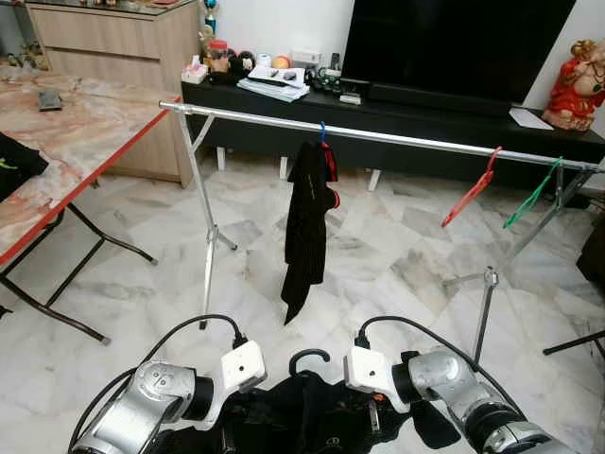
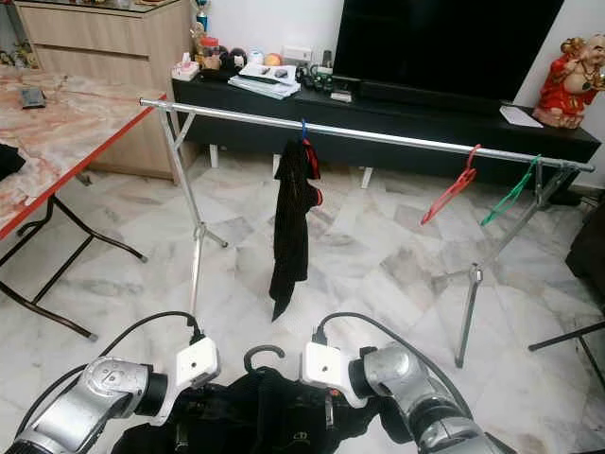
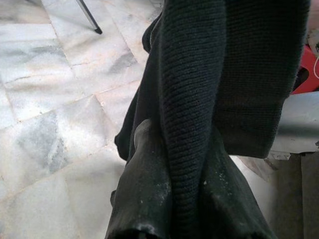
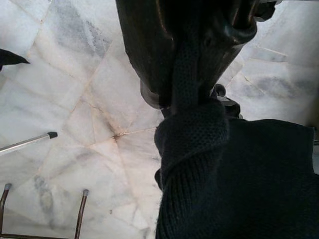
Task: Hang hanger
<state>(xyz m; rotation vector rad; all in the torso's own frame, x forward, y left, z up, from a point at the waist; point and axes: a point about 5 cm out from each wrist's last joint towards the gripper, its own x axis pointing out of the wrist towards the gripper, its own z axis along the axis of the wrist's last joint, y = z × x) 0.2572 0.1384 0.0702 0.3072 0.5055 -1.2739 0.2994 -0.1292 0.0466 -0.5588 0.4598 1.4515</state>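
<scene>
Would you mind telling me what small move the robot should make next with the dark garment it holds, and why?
Probably raise both arms: the left gripper and right gripper pinch the black knitted garment low, its black hanger hook well below the silver clothes rail, with free rail beside the hung black garment.

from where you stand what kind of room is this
Most likely a home living room used for drying laundry: a big TV on a low black cabinet, a marble floor, and a clothes rail with a black garment and hangers.
</scene>
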